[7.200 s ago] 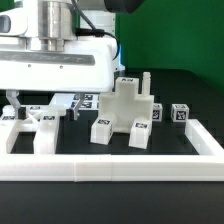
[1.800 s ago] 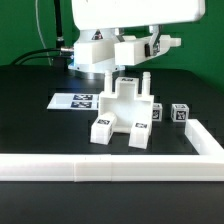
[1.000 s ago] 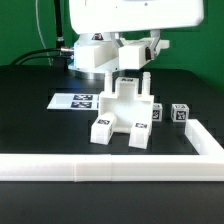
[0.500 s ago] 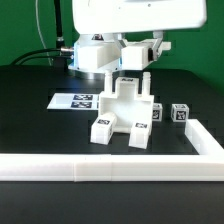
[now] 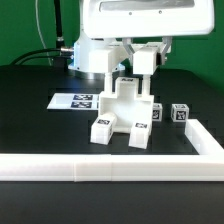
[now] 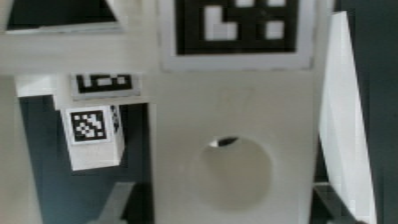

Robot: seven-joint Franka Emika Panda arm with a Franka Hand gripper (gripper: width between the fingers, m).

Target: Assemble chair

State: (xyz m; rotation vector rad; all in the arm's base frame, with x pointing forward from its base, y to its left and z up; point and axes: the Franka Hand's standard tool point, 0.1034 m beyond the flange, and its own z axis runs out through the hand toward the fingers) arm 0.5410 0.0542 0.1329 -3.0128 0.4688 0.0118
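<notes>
The partly built white chair (image 5: 122, 112) stands in the middle of the black table, with square tags on its blocks and two thin posts (image 5: 147, 82) rising at its back. My gripper (image 5: 146, 66) hangs just above those posts, shut on a wide white chair part (image 5: 146, 58). In the wrist view the held part (image 6: 231, 185) is a blurred pale shape filling the gap between my two dark fingers (image 6: 135, 200). Beyond it lie the chair's white faces and smaller tags. A loose tagged white block (image 5: 180, 113) sits at the exterior view's right.
The marker board (image 5: 72, 101) lies flat on the table at the exterior view's left of the chair. The long white border rail (image 5: 100, 169) runs across the front and up the exterior view's right side (image 5: 205, 138). Cables hang at the back left.
The gripper has closed on the part, lifted it and carried it over the chair's back posts. Earlier still, it was low at the left among other parts.
</notes>
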